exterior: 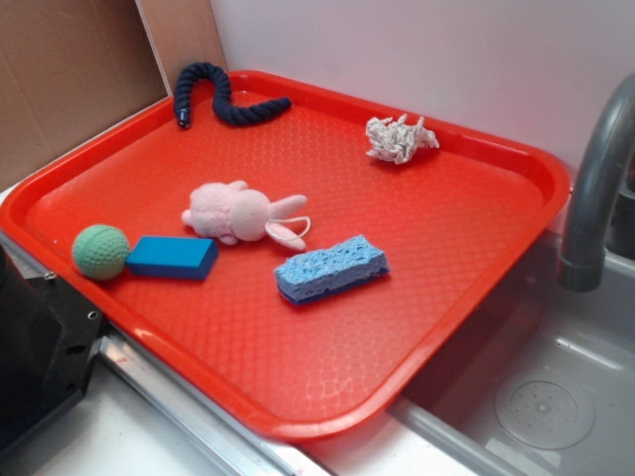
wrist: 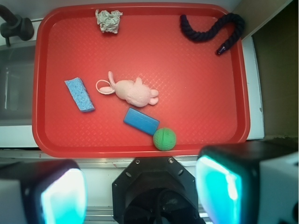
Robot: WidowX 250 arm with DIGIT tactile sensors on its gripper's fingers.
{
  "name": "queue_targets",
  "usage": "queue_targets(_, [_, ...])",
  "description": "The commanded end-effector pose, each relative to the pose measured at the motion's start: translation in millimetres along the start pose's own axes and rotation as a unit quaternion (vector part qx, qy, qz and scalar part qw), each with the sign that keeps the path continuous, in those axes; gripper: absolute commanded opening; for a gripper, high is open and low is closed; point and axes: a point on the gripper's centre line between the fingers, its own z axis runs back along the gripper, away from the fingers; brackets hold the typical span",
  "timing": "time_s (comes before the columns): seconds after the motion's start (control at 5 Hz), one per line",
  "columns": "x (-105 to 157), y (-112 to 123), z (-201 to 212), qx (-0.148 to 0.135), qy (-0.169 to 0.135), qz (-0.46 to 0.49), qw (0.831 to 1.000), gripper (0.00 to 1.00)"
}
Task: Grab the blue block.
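Observation:
The blue block (exterior: pixel 174 257) (wrist: pixel 141 121) lies flat on the red tray (exterior: pixel 327 357) (wrist: pixel 205 84) near its front left corner, touching or nearly touching a green ball (exterior: pixel 100 250) (wrist: pixel 164 138). My gripper (wrist: pixel 140 191) is high above the scene, outside the tray's near edge, open wide with nothing between its fingers (wrist: pixel 219 186). The exterior view does not show the gripper's fingers.
A pink plush rabbit (exterior: pixel 241 212) (wrist: pixel 134 91) lies just behind the block. On the same tray are a pale blue sponge (exterior: pixel 330 268) (wrist: pixel 79 94), a crumpled piece of white paper and a dark blue rope (exterior: pixel 220 95) (wrist: pixel 210 25). A sink (exterior: pixel 536 377) with a grey faucet (exterior: pixel 595 188) is to the right. The robot's black base (exterior: pixel 40 357) (wrist: pixel 152 186) stands beside the tray's near edge.

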Motion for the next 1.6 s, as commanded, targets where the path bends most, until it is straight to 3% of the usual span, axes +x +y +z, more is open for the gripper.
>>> queue_targets(0.0, [0.0,0.0,0.0,0.000,0.000,0.000,1.000,1.00])
queue_targets(0.2, [32.4,2.9,-54.2,0.010,0.031,-0.090,0.995,1.00])
queue_targets(0.4, [34.0,-8.1,-105.5,-0.019,0.036,-0.166,0.985,1.00])
queue_targets(0.6, [20.6,-1.5,-153.4,-0.039,0.026,-0.213,0.976,1.00])
queue_targets(0.8, [6.2,19.3,-166.7,-0.039,0.008,-0.211,0.977,1.00])
queue_targets(1.0, [3.7,30.6,-189.9,-0.028,0.039,-0.214,0.976,1.00])
queue_targets(1.2, [5.5,21.9,-205.4,-0.011,0.045,-0.245,0.968,1.00])
queue_targets(1.4, [-3.7,4.7,-215.5,-0.026,0.058,-0.296,0.953,1.00])
